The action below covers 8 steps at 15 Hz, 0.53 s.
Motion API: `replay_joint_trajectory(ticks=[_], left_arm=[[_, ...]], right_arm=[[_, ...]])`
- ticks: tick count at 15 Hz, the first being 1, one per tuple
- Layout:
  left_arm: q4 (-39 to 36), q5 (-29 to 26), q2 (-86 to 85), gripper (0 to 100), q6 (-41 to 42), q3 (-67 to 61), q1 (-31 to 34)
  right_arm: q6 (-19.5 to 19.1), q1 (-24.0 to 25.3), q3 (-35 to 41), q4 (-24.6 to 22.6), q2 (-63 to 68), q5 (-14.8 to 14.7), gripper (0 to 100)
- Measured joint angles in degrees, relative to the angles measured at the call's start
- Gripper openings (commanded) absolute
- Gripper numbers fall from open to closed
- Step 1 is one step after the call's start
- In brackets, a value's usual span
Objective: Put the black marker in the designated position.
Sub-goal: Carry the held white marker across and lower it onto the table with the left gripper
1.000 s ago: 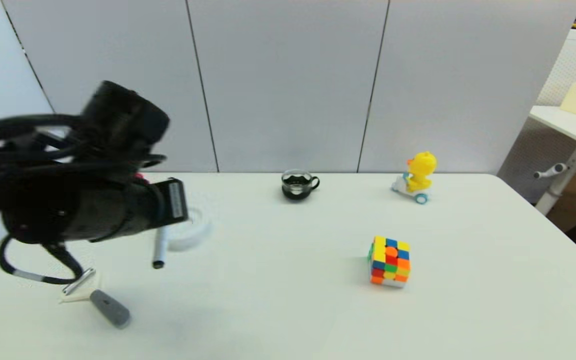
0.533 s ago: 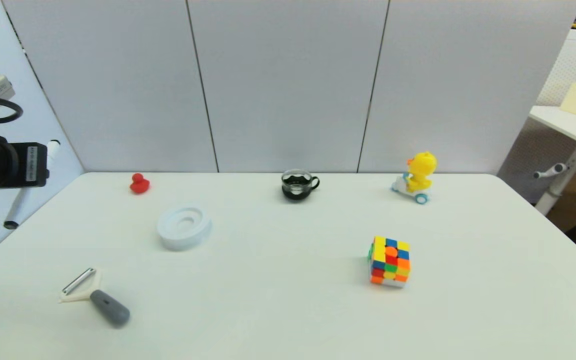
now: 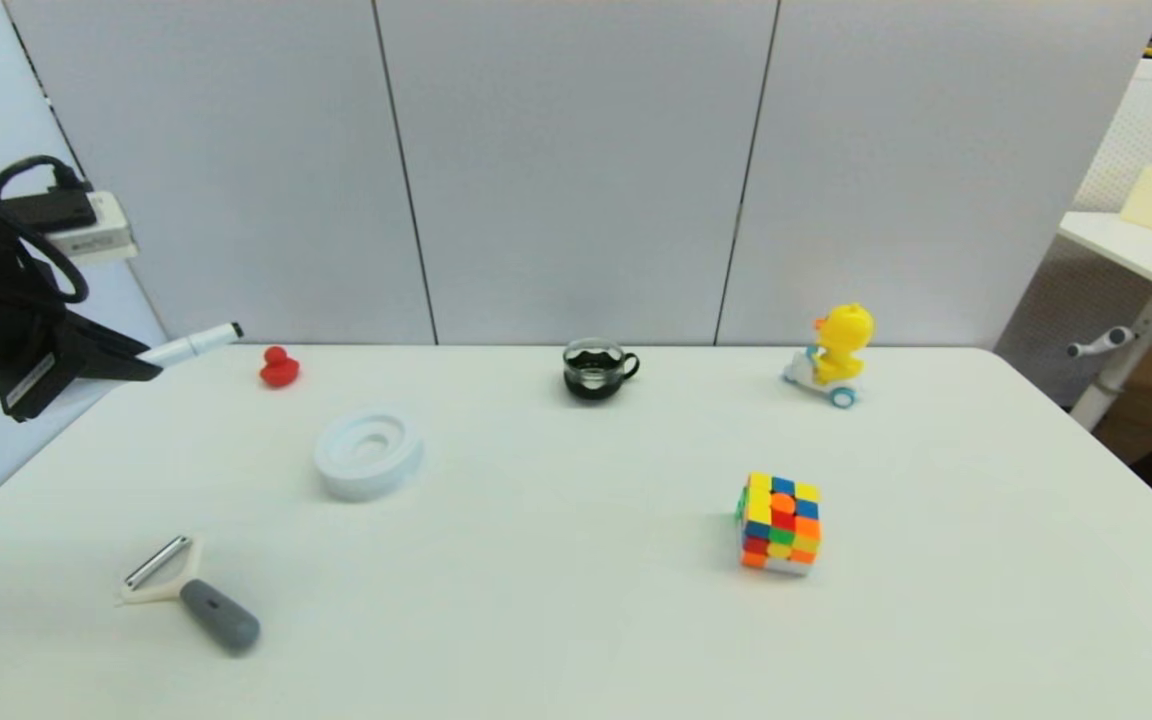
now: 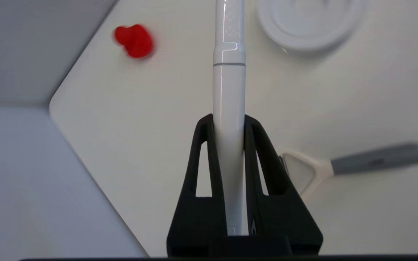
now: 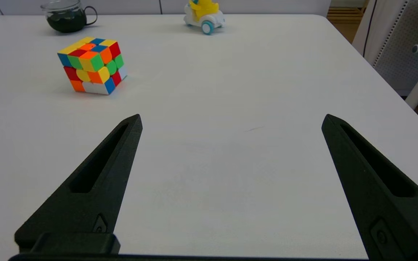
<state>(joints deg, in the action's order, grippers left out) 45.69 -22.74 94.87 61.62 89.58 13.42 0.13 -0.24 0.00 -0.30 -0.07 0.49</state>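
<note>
Grey wall panels stand behind a white table (image 3: 576,620) that fills most of the head view. At the far left edge of that view, above and just outside the table's left rim, the left gripper (image 3: 141,362) holds the black marker (image 3: 191,343) in the air, its two black fingers (image 4: 203,159) pressed against the barrel from either side. The marker is a slim white pen with a smooth glossy barrel and a fine ring seam partway along; in the head view its free end pokes out toward the red duck (image 3: 279,368) and ends in a small dark tip, while its other end is hidden inside the gripper. The left wrist view shows the barrel running straight out between the fingers, high above the table corner, with the red duck, the white ring-shaped dish (image 3: 368,455) and the peeler (image 3: 191,593) on the surface below it. The dish has a shallow central hollow, and nothing can be made out in it. Toward the back of the table a glass cup (image 3: 596,369) has a dark lower part. A yellow duck toy (image 3: 833,356) on a small scooter stands far right, and a multicoloured cube (image 3: 779,522) sits nearer the front. The right gripper (image 5: 230,121) hovers low over bare tabletop with its fingers spread wide apart.
</note>
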Motion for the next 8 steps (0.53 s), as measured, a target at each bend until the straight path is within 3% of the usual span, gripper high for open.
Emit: replay_joint_trajectory(ticks=[2, 5, 8], left_arm=[[5.5, -2.8, 4.0, 0, 13.7, 2.6, 0.9], [7.0, -6.9, 10.5, 0, 31.1, 5.5, 2.2], [7.0, -7.1, 15.5, 0, 36.2, 12.5, 2.4]], right_arm=[[0.0, 0.0, 0.0, 0.0, 0.0, 0.0, 100], [0.0, 0.0, 0.0, 0.0, 0.0, 0.0, 100], [0.0, 0.0, 0.0, 0.0, 0.0, 0.0, 100]])
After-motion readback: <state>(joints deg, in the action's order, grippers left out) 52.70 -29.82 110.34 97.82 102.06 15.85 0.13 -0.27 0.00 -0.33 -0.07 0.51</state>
